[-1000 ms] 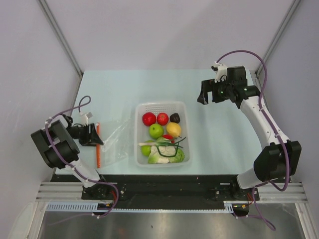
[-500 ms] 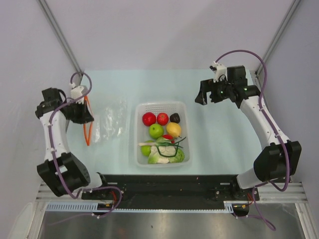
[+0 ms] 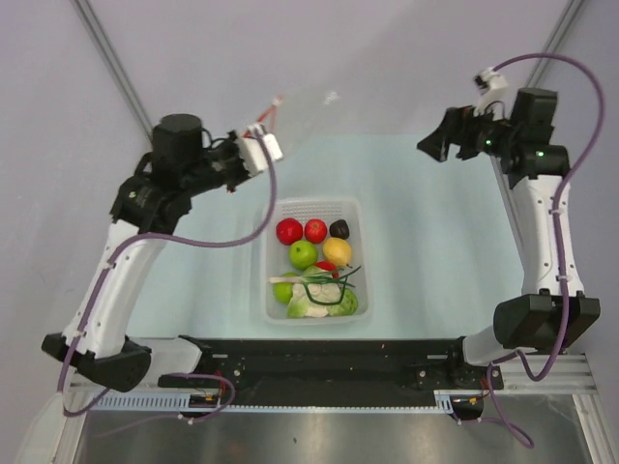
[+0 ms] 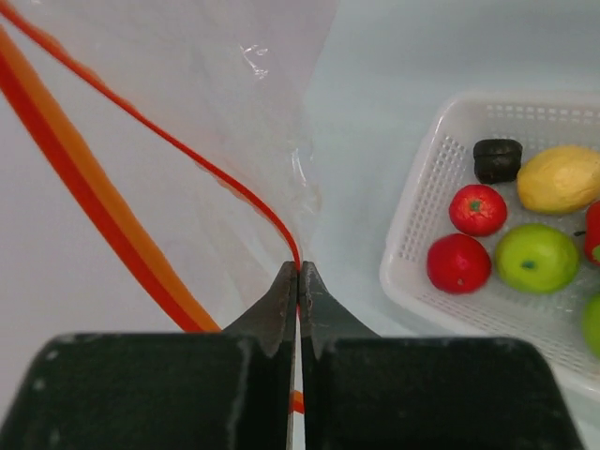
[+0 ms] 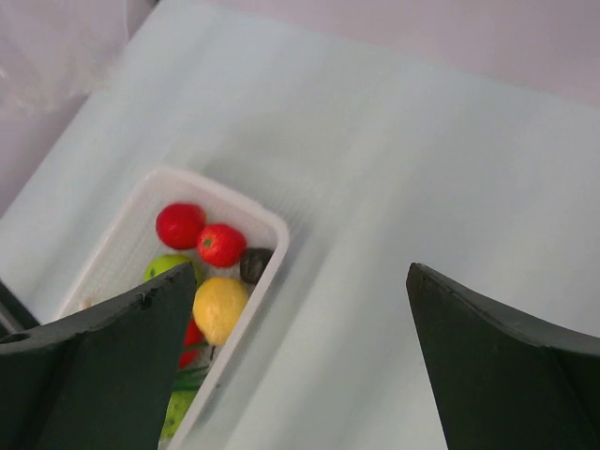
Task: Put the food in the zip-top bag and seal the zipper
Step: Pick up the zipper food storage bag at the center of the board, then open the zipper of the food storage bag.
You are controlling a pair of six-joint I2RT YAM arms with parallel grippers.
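Zip-top bag (image 4: 220, 94) held up off the table, almost invisible from overhead; its far end runs out of the left wrist view. Left gripper (image 4: 299, 274) pinched tight on the zipper (image 4: 184, 153). Right gripper (image 5: 302, 274) spread wide, holding nothing, high above the table (image 3: 435, 261). Food (image 3: 313, 261) sits in white basket (image 3: 274, 207). Tabletop pale blue; walls (image 3: 319, 48) plain grey.

The top view looks down from above and behind the arms (image 3: 121, 280) over the surface (image 3: 426, 271). The left wrist view sits close behind the left tool (image 4: 298, 274), facing the bag (image 4: 234, 112); the right looks down from high. All share the basket (image 3: 309, 202).
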